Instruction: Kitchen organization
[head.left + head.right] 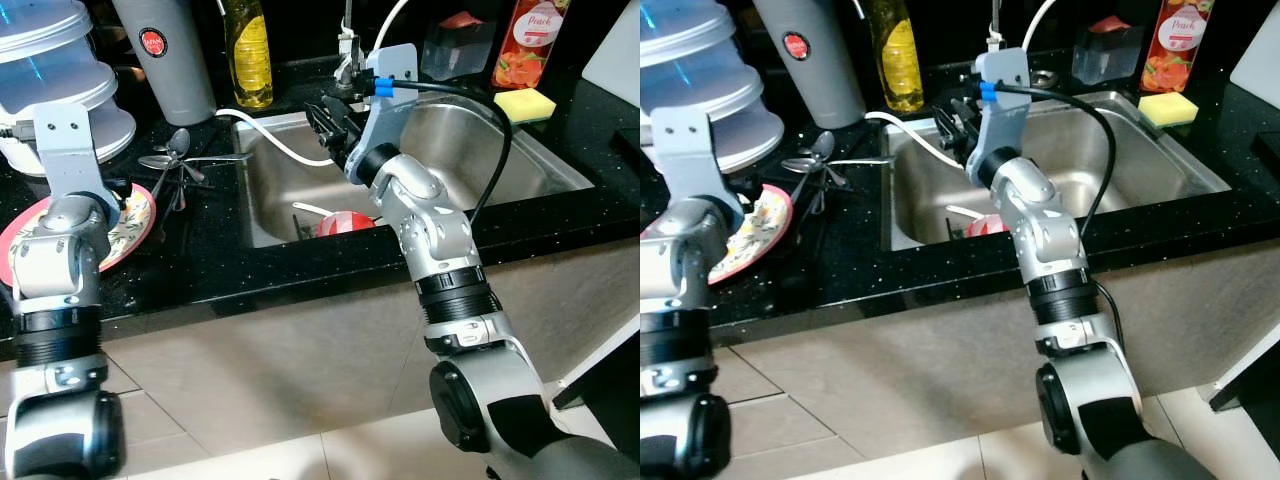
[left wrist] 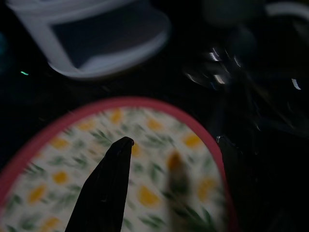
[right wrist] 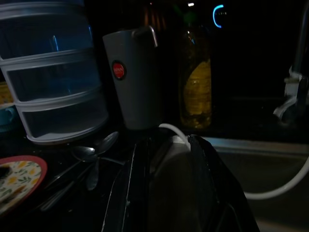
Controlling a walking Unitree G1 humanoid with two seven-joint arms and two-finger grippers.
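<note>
Over the sink's (image 1: 520, 150) upper-left corner my right gripper (image 1: 328, 128) hung part-open, empty, spoons (image 1: 180, 158) lying further left, nearer my left gripper (image 2: 159, 164), likewise apart and empty, over the plate (image 2: 72, 164)

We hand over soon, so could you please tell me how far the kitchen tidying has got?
Nothing looks finished. The left gripper hovers over the floral plate; the right gripper hangs open above the sink. Spoons on the counter and red dish remain.

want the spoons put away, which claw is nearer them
Left. The left claw hovers over the plate right beside the spoons; the right claw is over the sink.
</note>
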